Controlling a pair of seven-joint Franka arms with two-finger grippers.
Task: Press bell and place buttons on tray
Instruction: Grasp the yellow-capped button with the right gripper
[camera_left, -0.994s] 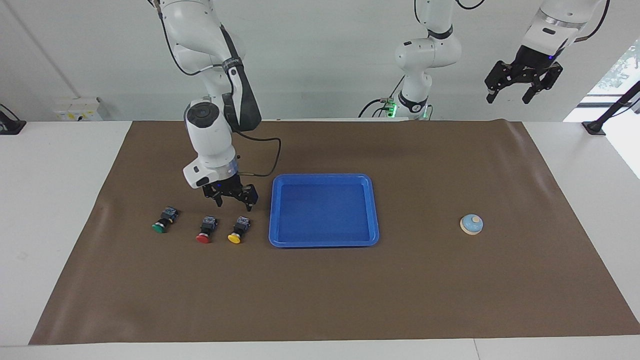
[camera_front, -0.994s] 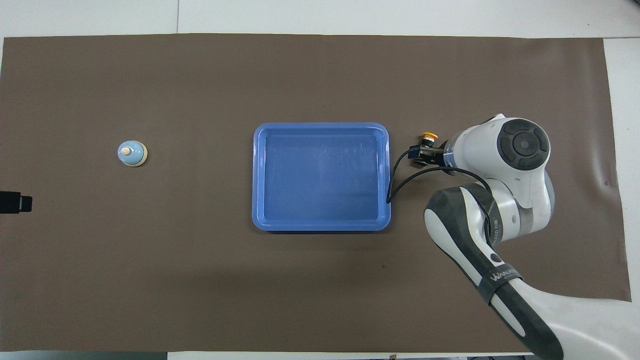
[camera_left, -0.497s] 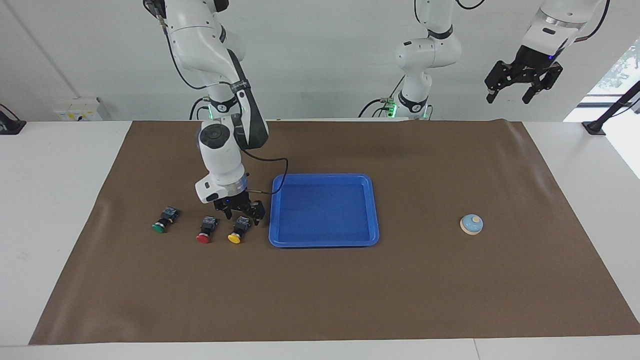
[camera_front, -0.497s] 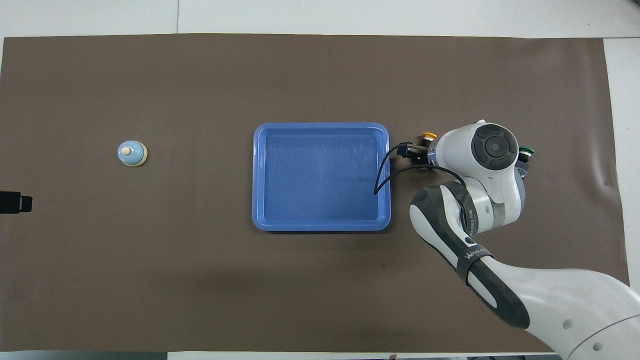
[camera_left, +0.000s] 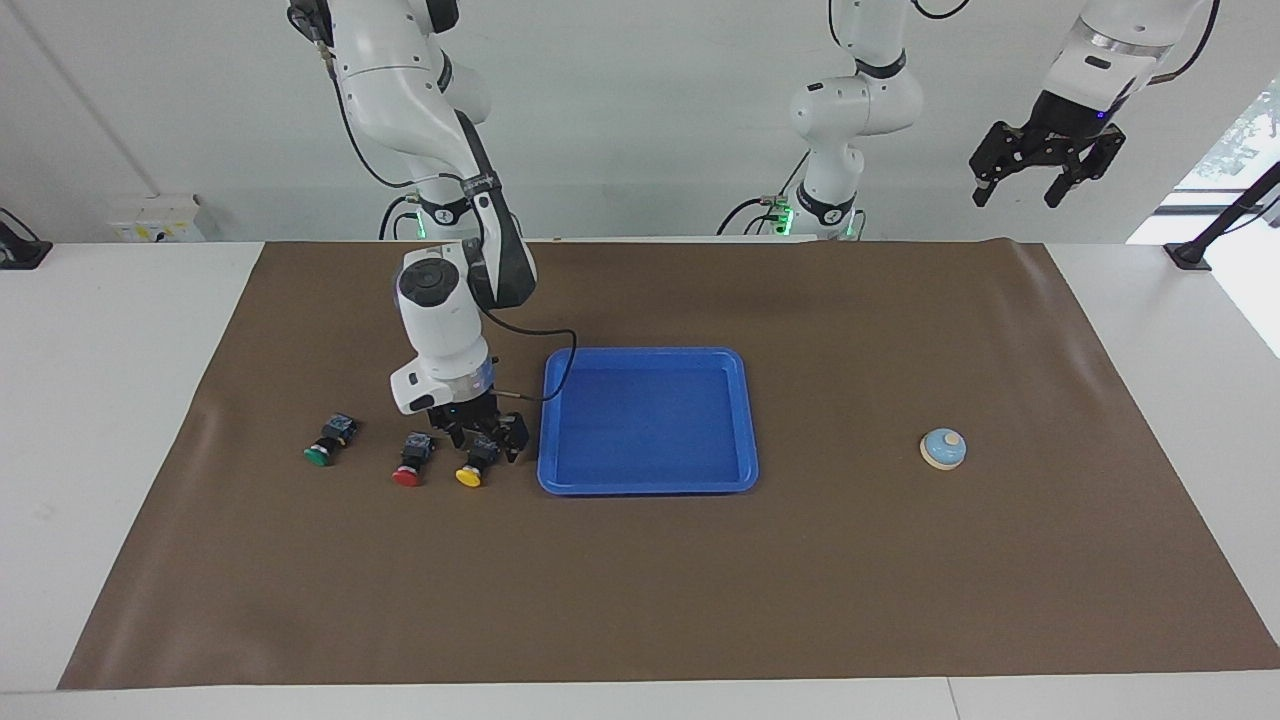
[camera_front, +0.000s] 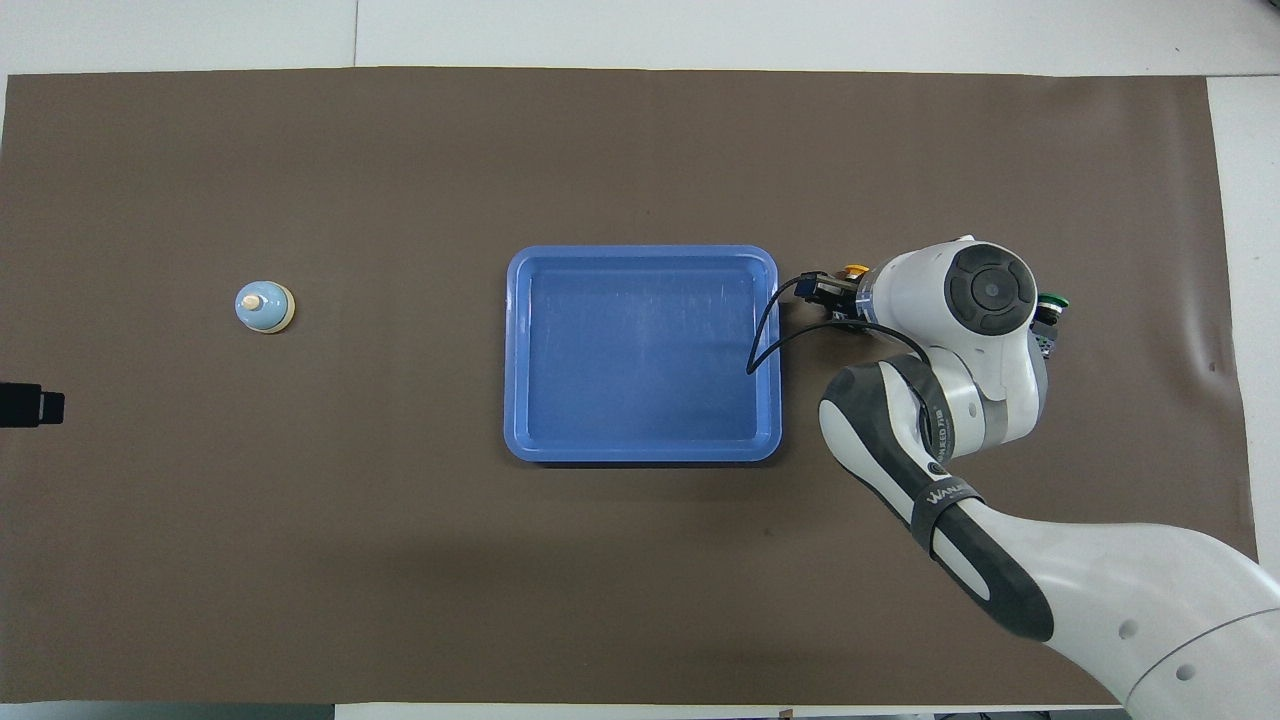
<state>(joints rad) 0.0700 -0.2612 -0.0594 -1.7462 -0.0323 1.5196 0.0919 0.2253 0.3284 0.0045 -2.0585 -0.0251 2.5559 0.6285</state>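
Observation:
Three buttons lie in a row on the brown mat, beside the blue tray (camera_left: 648, 486) toward the right arm's end: green (camera_left: 320, 453), red (camera_left: 408, 472), yellow (camera_left: 468, 474). My right gripper (camera_left: 484, 440) is down at the mat, open, one finger on each side of the yellow button's black body. In the overhead view the right wrist hides the red button; the yellow cap (camera_front: 855, 270) and the green cap (camera_front: 1050, 300) show. The tray (camera_front: 640, 253) holds nothing. The light-blue bell (camera_left: 942, 448) stands toward the left arm's end and also shows in the overhead view (camera_front: 264, 307). My left gripper (camera_left: 1018, 195) waits, open, high up.
The brown mat (camera_left: 640, 600) covers most of the white table. The right arm's black cable (camera_left: 560, 360) hangs over the tray's corner nearest the buttons. A black mount (camera_left: 1190, 255) stands at the table edge by the left arm.
My right gripper has come down and moved toward the tray, from above the red and yellow buttons to around the yellow button. The buttons, bell and left arm have not moved.

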